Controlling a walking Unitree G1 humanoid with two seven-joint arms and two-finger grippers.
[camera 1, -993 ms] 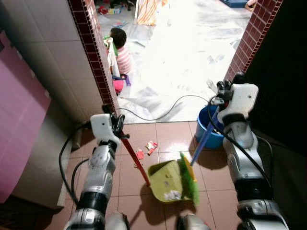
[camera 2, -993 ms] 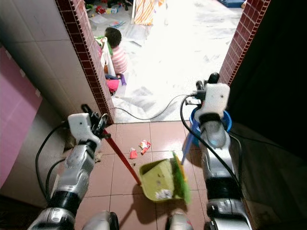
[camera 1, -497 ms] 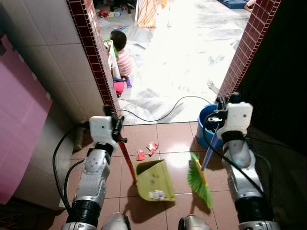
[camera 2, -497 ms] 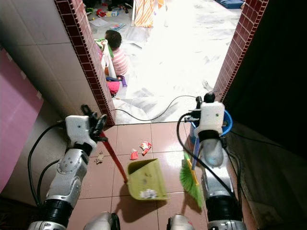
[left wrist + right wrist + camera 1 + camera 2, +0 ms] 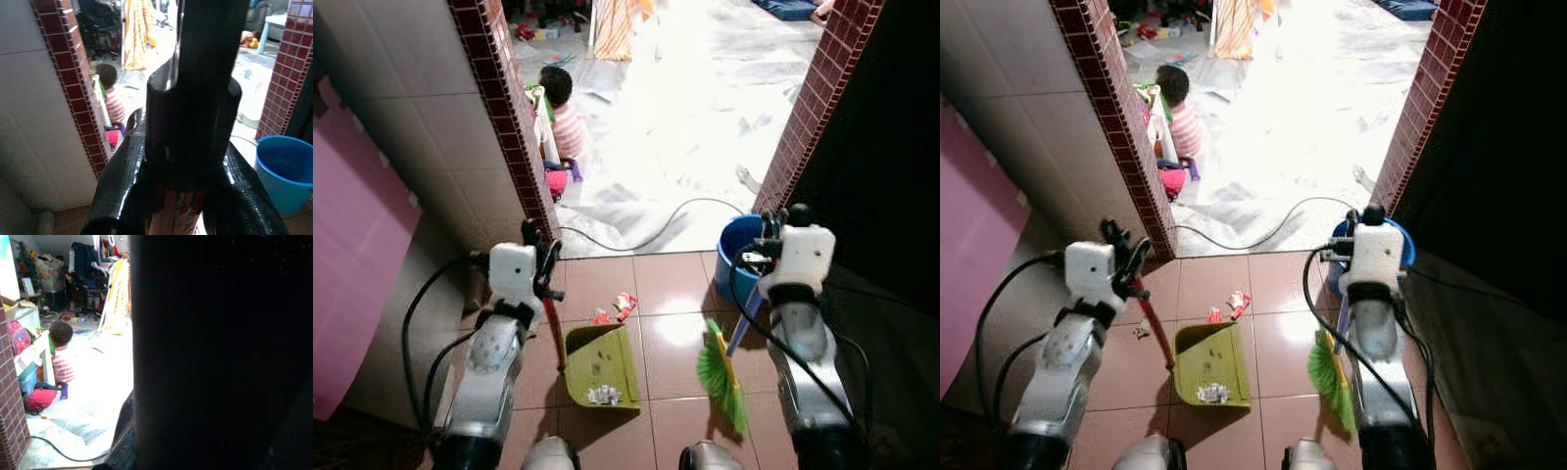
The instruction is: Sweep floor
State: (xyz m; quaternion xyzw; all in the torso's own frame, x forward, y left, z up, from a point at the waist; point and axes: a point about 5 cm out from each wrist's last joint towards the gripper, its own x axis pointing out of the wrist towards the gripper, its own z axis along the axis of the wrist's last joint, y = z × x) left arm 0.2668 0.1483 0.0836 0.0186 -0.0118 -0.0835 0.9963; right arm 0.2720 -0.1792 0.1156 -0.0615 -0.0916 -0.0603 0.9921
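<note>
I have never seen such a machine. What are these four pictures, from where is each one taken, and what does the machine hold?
This is a walking humanoid robot with two silver arms, each ending in a two-fingered black claw. The two wide pictures come from cameras in its head, looking down at a brown tiled floor. The two dark close pictures come from cameras on its wrists. The left claw is shut on the red handle of a green dustpan, which already has some white scraps in it. The right claw grips the blue handle of a green broom. Red and white litter lies just beyond the dustpan. A blue bucket stands by the right arm. Farther off, a person sits on the bright floor.
</note>
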